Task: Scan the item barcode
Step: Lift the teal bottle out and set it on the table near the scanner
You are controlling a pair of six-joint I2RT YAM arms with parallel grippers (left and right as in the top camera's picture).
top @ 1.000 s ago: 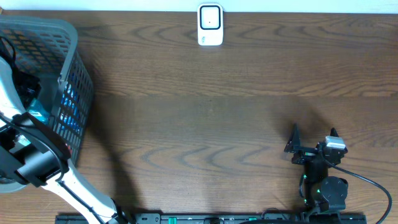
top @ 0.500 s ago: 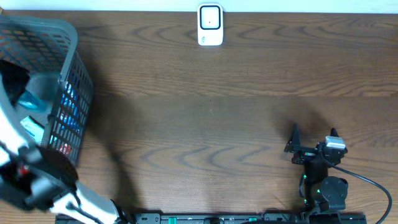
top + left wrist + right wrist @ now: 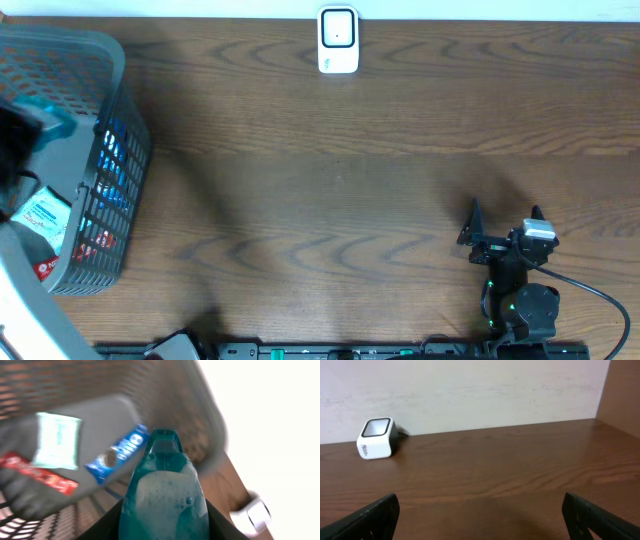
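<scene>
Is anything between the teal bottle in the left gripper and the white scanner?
Only the wall of the grey mesh basket, beside the teal plastic bottle; the brown wooden table up to the white boxy scanner shows nothing else.

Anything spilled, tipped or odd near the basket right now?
Nothing stands out. The teal bottle sits in the left pincer, froth inside but no leak visible; snack packets lie in the basket; scanner stands upright.
</scene>
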